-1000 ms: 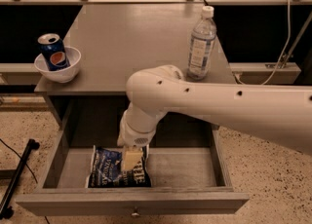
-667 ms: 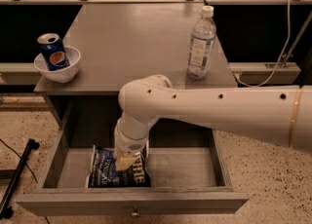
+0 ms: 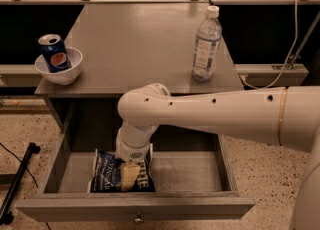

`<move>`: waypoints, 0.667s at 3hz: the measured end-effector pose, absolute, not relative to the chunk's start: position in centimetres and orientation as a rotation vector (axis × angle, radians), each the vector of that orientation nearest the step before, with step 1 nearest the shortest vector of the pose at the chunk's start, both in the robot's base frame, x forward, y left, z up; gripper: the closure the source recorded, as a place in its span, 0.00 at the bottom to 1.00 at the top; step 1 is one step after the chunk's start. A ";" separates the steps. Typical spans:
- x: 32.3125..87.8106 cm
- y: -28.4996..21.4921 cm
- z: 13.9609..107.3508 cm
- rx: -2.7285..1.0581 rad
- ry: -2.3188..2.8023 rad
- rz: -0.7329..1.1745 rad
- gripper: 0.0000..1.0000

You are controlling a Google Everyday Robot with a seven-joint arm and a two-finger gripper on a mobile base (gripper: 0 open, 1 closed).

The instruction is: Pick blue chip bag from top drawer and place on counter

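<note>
Grey matte wood makes up the one cabinet, and its counter (image 3: pixel 135 49) is bare through the middle and along the front edge. One thick white arm (image 3: pixel 215 116) comes in from the right, crosses the cabinet front and bends down into the top drawer (image 3: pixel 75 210), which stands open.

The drawer holds two things: the blue chip bag (image 3: pixel 104 174), lying flat in the left half close to the front wall, and a small beige block on top of it. The right half of the drawer floor is bare. The gripper (image 3: pixel 129 176) sits low on the bag's right part, touching it; whether the claw is open or clamped I cannot tell.

On the counter, one clear water bottle (image 3: pixel 206 44) stands upright near the right edge. One white bowl (image 3: pixel 60 74) sits at the left front corner, with one Pepsi can (image 3: pixel 54 54) upright inside it. One small round knob (image 3: pixel 137 219) shows on the drawer front.
</note>
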State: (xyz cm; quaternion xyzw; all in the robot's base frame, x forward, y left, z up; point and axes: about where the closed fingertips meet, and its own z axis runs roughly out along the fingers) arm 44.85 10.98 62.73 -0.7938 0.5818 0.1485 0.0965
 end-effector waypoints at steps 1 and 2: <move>44.7 10.9 62.1 -2.365 1.730 0.445 0.21; 44.5 10.8 61.4 -2.377 1.738 0.446 0.39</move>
